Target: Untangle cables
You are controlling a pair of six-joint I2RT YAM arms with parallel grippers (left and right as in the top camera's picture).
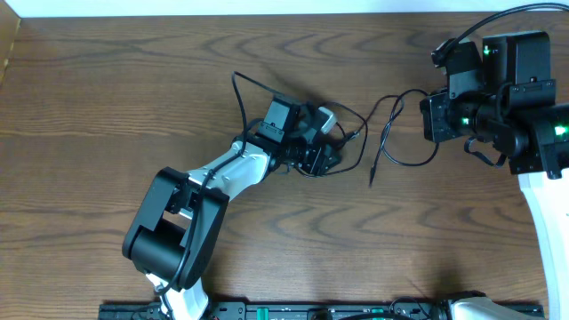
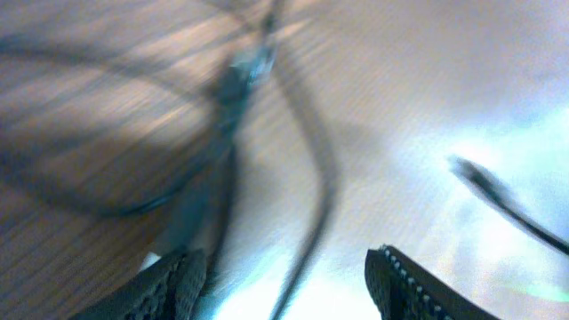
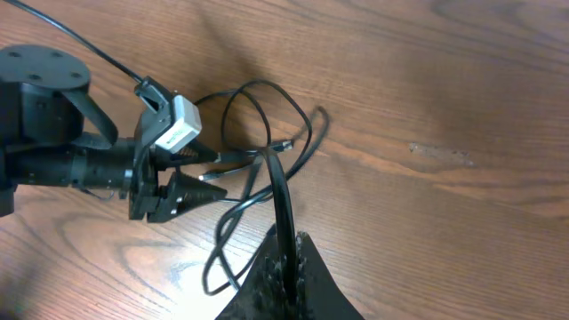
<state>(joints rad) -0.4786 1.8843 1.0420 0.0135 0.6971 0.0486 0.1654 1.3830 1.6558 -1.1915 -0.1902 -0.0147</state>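
The worktop (image 1: 107, 89) is brown wood with dark wavy lines in it. A pale strip (image 1: 267, 7) runs past its far edge. A thin, smooth black cord (image 3: 281, 196) lies on the wood in loose round loops between the two arms. The right pincer (image 3: 286, 260) is squeezed tight on one part of the black cord. The left pincer (image 3: 213, 175) has pointy black fingers, partly apart, gripping nothing, with a small plug (image 3: 283, 142) near them.

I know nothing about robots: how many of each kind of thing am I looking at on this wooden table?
Robot arms: 2 (left arm, right arm)
Black cable tangle: 1, strands too looped to count apart
Total: 3
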